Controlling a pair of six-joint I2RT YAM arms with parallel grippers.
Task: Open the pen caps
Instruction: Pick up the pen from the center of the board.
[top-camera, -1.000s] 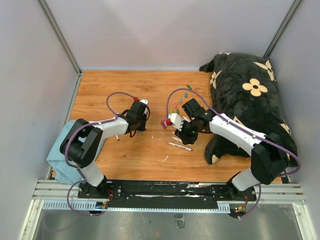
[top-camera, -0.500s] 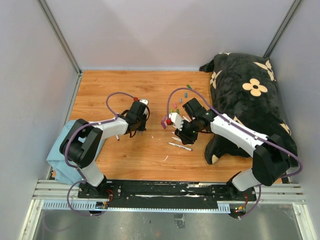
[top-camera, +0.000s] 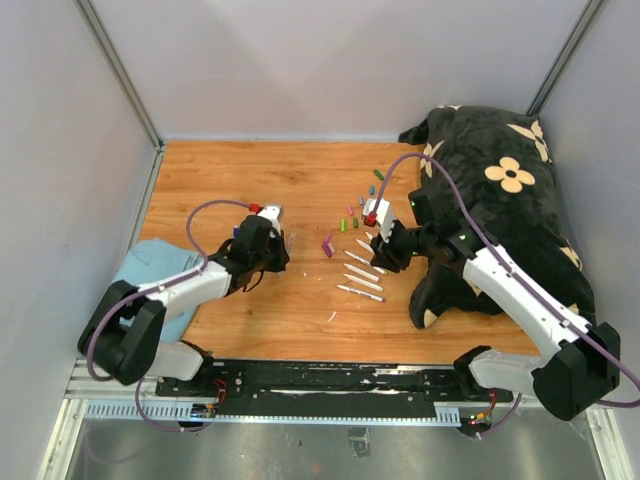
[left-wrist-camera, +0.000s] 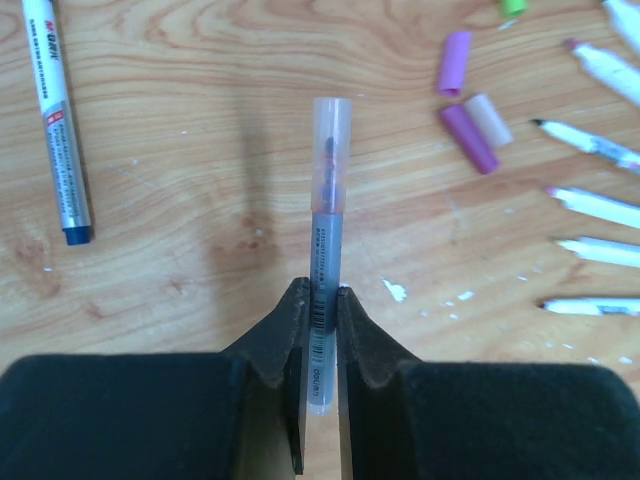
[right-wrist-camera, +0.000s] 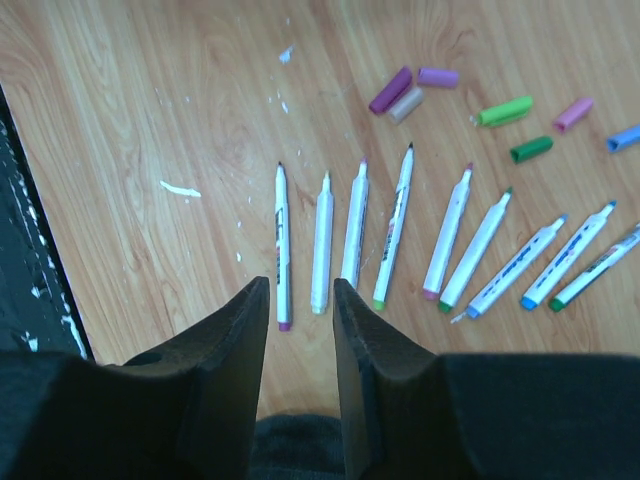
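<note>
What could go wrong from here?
1. The left tool pinches the pen near its tail, with the clear cap far out front. A pull on the cap may pivot the pen or slide it out of the grip.
2. The right tool hangs open and empty well above the row of uncapped pens. A low sweep toward the cap could scatter them.

My left arm (top-camera: 185, 286) and right arm (top-camera: 520, 295) have black joints and white link shells; a purple cable (top-camera: 205, 207) loops along each, and my fingers (right-wrist-camera: 220, 380) are matte black.
</note>
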